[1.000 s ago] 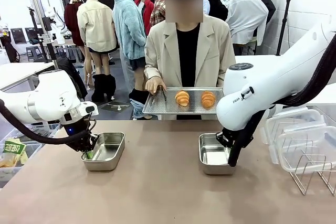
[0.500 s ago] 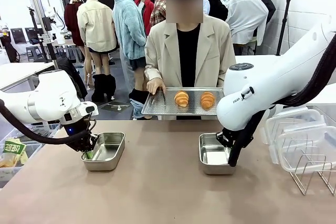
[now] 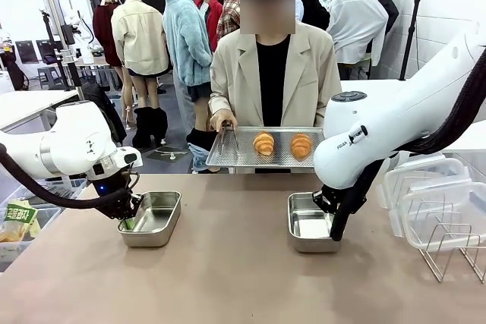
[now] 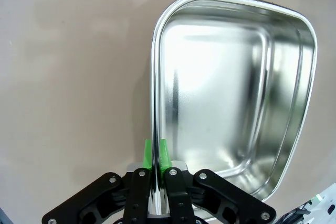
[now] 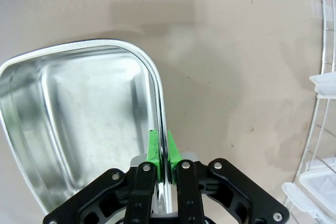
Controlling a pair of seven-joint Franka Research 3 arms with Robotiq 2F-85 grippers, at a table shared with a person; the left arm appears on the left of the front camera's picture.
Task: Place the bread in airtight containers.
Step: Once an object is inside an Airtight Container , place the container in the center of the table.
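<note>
Two golden-brown bread rolls [image 3: 263, 143] [image 3: 301, 144] lie on a perforated steel tray [image 3: 235, 153] that a person holds at the table's far edge. Two open steel containers rest on the table, both with nothing inside. My left gripper [image 3: 129, 222] is shut on the near-left rim of the left container [image 3: 156, 218]; in the left wrist view, the gripper [image 4: 155, 148] pinches the rim of that container [image 4: 231, 93] between its green pads. My right gripper [image 3: 334, 230] is shut on the right rim of the right container [image 3: 307, 224], and the right wrist view shows the gripper [image 5: 163, 148] clamping the container's [image 5: 84, 124] edge.
Clear plastic lids [image 3: 425, 187] are stacked at the table's right, with a wire rack [image 3: 448, 244] in front of them; the wire rack [image 5: 321, 103] also appears in the right wrist view. A green packet [image 3: 19, 219] lies off the table's left. Bare tabletop stretches between and in front of the containers.
The person's tray has wavered very slightly. Both arms and both containers have stayed put.
</note>
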